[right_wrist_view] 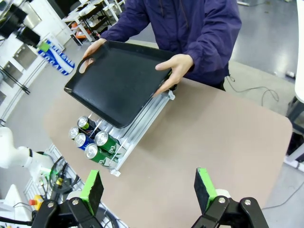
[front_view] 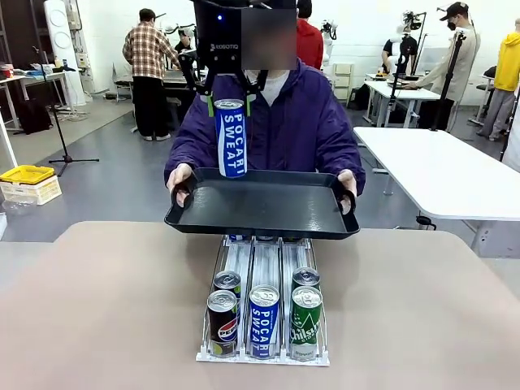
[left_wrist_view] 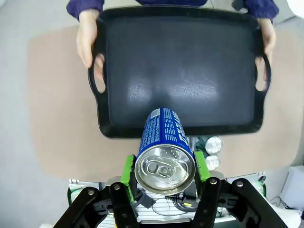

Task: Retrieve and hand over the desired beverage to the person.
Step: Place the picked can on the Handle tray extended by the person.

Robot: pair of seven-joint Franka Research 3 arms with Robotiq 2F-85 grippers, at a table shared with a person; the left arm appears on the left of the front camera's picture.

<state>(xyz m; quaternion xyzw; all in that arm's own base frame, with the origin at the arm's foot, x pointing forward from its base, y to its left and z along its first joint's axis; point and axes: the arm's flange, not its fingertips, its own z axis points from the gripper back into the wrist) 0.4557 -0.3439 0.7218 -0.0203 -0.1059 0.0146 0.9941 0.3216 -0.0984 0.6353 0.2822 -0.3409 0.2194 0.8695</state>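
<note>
A blue Pocari Sweat can (front_view: 231, 142) hangs upright in my left gripper (front_view: 229, 104), which is shut on its upper part. The can hovers just above the near left part of a black tray (front_view: 268, 207). The person (front_view: 305, 122) in the purple hoodie holds that tray by both handles over the far end of the can rack. From the left wrist, the can (left_wrist_view: 164, 137) sits between the green pads (left_wrist_view: 127, 169) with the tray (left_wrist_view: 180, 71) below it. My right gripper (right_wrist_view: 149, 187) stands open and empty, high over the table's side.
A metal rack (front_view: 264, 268) at the table's middle holds several cans: a Pepsi (front_view: 222, 321), a Pocari Sweat (front_view: 263, 318) and a green one (front_view: 305, 321) in front. A white table (front_view: 439, 171) stands at the back right and a yellow bin (front_view: 28, 175) at the left.
</note>
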